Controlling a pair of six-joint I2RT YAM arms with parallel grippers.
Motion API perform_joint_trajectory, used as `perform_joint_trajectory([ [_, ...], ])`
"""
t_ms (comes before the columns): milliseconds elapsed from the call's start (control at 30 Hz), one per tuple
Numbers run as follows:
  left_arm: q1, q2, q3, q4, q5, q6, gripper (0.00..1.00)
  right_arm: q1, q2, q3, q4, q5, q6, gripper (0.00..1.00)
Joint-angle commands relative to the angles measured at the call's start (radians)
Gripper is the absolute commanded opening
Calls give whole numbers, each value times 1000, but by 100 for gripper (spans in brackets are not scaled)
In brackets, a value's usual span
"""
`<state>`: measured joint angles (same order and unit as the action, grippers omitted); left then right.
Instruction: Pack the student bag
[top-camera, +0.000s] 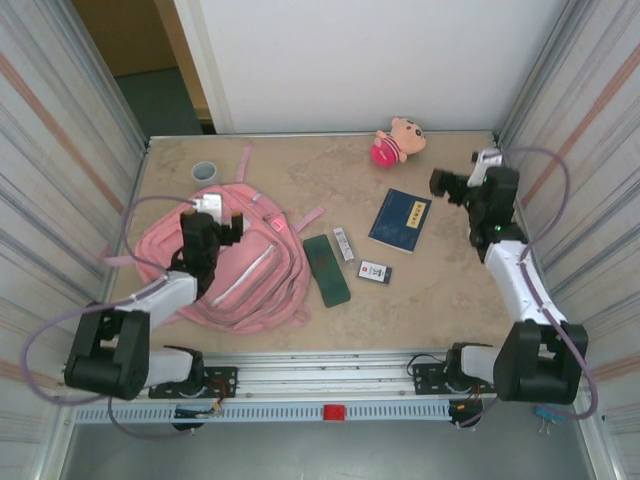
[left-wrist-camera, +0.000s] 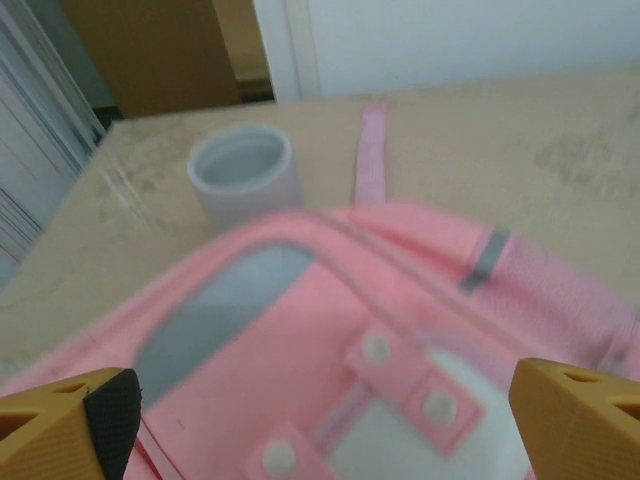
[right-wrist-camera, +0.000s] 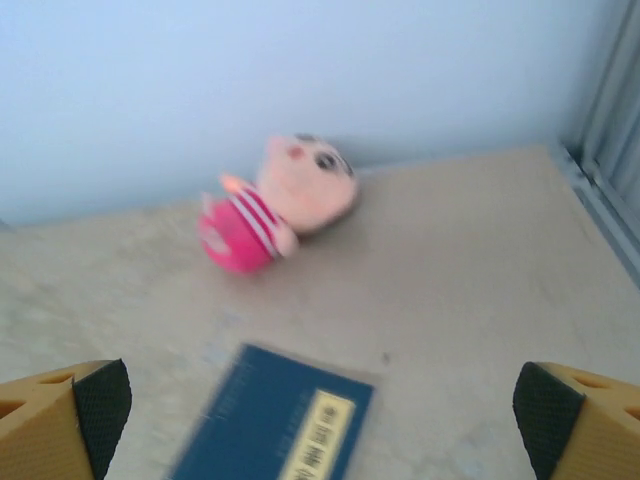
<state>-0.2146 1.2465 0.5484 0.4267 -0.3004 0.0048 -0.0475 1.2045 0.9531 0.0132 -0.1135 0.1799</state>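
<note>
Student bag (top-camera: 235, 265) lies flat on the left half of the tabletop (top-camera: 450, 300), front pockets up. Its long axis runs roughly near–far, with the carry strap toward the back wall.

Left fingers (left-wrist-camera: 70, 425) hover over the bag's far end, spread wide and holding nothing. Pink fabric sits directly below and ahead of them. A grey ring (left-wrist-camera: 243, 175) stands just beyond the bag's top.

Left arm (top-camera: 165, 292) is plainly the nearer one.

Right fingers (right-wrist-camera: 60, 420) are also spread and empty. They hang well to the right of the bag, over a blue booklet (right-wrist-camera: 275, 420), with the plush doll (right-wrist-camera: 275, 200) beyond it. A dark case (top-camera: 327, 270) lies just beside the bag's right edge.

Cannot tell whether the main zip is open. Judgement: opening the bag falls to the left arm, and fetching items to the right.
</note>
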Motion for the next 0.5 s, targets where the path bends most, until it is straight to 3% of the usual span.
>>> perform_joint_trajectory([
  [0,2,-97,136,-347,5,-208,93,62,-14,160,-361,-68,102,99],
  [167,9,-131,248,-624,220,-433,88,297,29,269,-442,-52,159,99],
  [333,46,-191,195,-790,291,-554,88,571,170,276,-378,-29,246,98],
  [467,198,-267,76,-792,383,-617,89,735,347,302,-254,-61,274,92],
])
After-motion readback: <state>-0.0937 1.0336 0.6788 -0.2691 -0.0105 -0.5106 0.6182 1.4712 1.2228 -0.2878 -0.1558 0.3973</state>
